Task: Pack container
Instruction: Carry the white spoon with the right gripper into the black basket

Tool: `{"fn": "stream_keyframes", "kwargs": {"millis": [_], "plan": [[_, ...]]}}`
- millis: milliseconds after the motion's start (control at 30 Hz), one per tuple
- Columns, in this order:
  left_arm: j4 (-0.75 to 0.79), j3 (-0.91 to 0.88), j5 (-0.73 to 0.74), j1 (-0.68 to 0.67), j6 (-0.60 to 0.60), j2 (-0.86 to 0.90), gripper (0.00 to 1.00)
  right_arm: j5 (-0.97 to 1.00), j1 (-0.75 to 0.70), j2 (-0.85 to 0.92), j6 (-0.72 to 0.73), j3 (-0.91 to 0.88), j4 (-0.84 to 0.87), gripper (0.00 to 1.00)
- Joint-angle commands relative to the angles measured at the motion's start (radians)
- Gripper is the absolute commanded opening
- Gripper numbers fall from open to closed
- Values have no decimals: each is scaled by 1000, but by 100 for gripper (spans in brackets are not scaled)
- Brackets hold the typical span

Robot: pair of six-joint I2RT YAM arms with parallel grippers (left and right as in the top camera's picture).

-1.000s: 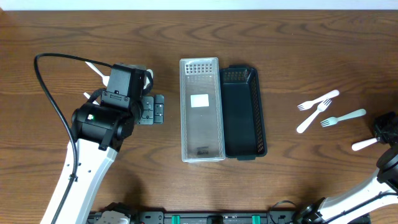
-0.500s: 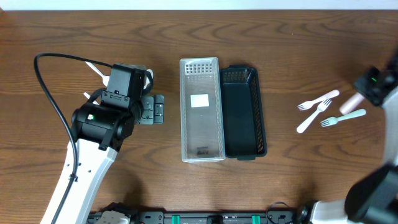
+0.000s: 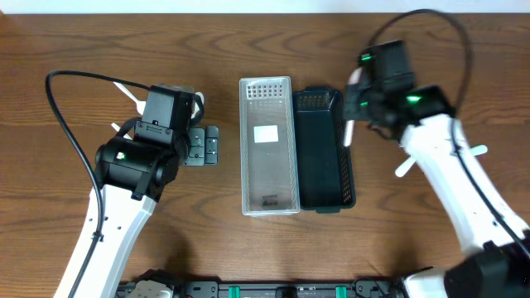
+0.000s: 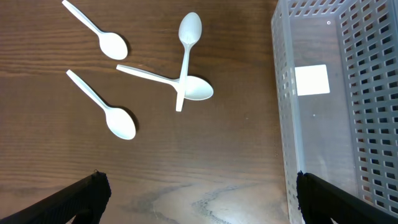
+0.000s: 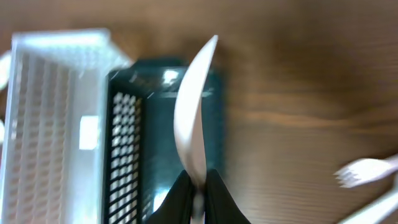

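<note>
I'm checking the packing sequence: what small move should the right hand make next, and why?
Probably nudge toward the clear bin and lower, then let go. The right hand is shut on a white utensil that hangs over the right rim of the dark basket, not yet inside.

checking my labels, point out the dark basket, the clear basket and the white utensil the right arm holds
dark basket (image 3: 321,165): overhead, bare floor.
clear basket (image 3: 269,170): overhead, bare floor.
white utensil (image 5: 189,112): right wrist, its broad middle.

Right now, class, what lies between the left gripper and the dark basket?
The clear basket lies between the left gripper and the dark basket; the overhead view shows it.
</note>
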Motion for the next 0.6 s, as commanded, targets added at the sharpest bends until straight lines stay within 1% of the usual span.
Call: {"fn": "stream_keyframes", "kwargs": {"millis": [0,133,233,267,333,433,567], "plan": [[-3,16,-12,5,-12,-4,98,3,53,99,5,1,-14,1],[-3,16,-12,5,-12,-4,98,-2,90,220,11,1,-22,1],[-3,16,-12,5,-12,-4,98,-12,106,284,10,1,-16,4],[-3,16,-12,5,-12,-4,98,-12,110,298,10,1,-14,7],[-3,16,-12,5,-12,-4,98,-18,116,317,2,1,-11,20],[-3,16,-12,5,-12,-4,98,-23,120,322,-1,1,-9,31],[-3,16,-12,5,-12,-4,98,-23,117,309,-7,20,-18,33]]}}
